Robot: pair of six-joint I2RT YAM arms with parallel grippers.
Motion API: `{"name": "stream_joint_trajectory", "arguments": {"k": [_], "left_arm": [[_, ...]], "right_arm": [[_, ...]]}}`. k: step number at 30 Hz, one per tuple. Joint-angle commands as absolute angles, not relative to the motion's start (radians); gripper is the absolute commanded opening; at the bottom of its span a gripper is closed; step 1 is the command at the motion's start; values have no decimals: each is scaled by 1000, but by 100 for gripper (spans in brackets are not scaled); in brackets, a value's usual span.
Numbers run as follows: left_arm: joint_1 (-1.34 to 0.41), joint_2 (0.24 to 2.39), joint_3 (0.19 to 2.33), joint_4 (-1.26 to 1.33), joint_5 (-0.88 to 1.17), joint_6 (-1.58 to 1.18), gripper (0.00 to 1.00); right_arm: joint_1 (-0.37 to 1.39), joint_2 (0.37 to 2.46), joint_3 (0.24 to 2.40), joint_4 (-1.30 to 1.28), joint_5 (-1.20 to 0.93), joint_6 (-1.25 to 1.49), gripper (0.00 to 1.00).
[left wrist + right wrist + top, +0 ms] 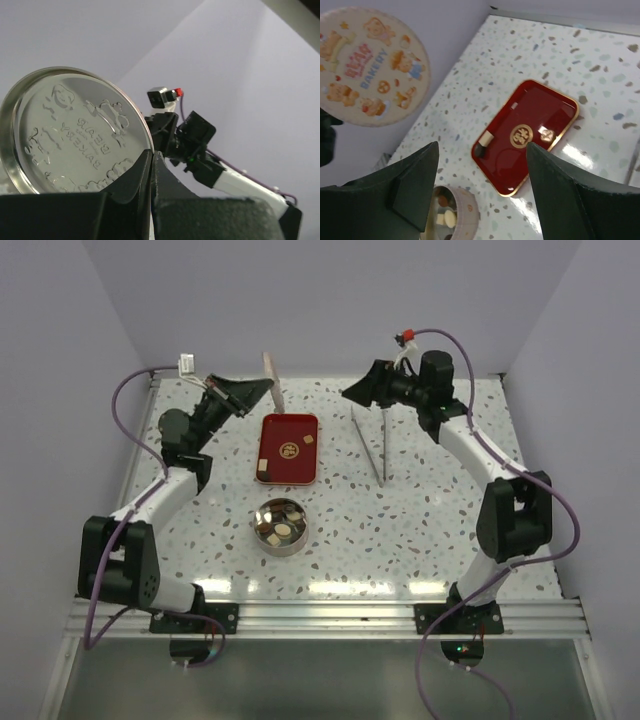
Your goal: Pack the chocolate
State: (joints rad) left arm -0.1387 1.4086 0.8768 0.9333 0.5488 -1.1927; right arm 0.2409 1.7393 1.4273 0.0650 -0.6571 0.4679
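Few chocolates [485, 137] lie on tray [290, 468] beyond tin [283, 546]; right gripper [350, 393], wide and empty, should go to the lid; left gripper [151, 157] clamps lid [75, 135].

Tin [283, 548] top open — lid [75, 130] aloft in left end effector [151, 160]; tongs [385, 445] beside tray [285, 430].

White arms [160, 495] with black joints, purple cable [114, 400] looping behind the left end effector [262, 390] and the right end effector [350, 393], black wedge-shaped fingers [415, 195], small pale box [159, 96] with a red tip beside the right one.
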Motion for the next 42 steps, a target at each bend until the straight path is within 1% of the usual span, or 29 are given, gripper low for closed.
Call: {"name": "stream_joint_trajectory", "arguments": {"k": [1,2,3,4,6,9,13,19,25,34,37,42], "left_arm": [[-158,1465,885,1369,632,-1489,0],[-172,1477,890,1406,630,-1523,0],[-178,1502,890,1477,624,-1584,0],[-186,1512,893,1511,612,-1613,0],[-212,1543,900,1602,591,-1684,0],[-244,1581,939,1679,560,-1730,0],[-267,1631,1002,1761,535,-1784,0],[-287,1660,1069,1789,520,-1827,0],[-290,1631,1077,1784,526,-1835,0],[-307,1626,1068,1827,502,-1865,0],[-308,1637,1080,1871,477,-1887,0],[-310,1631,1092,1861,491,-1893,0]], "right_arm": [[239,1689,1399,387,-816,711,74],[239,1693,1382,507,-828,763,74],[244,1698,1375,567,-837,864,75],[245,1709,1370,662,-847,906,75],[261,1720,1373,707,-848,980,76],[291,1726,1387,730,-851,1011,77],[314,1717,1378,730,-844,1035,77],[321,1692,1335,718,-839,1031,78],[322,1641,1325,551,-808,882,79],[325,1669,1307,630,-828,936,80],[330,1674,1302,629,-821,937,81],[330,1671,1281,611,-816,914,82]]}}
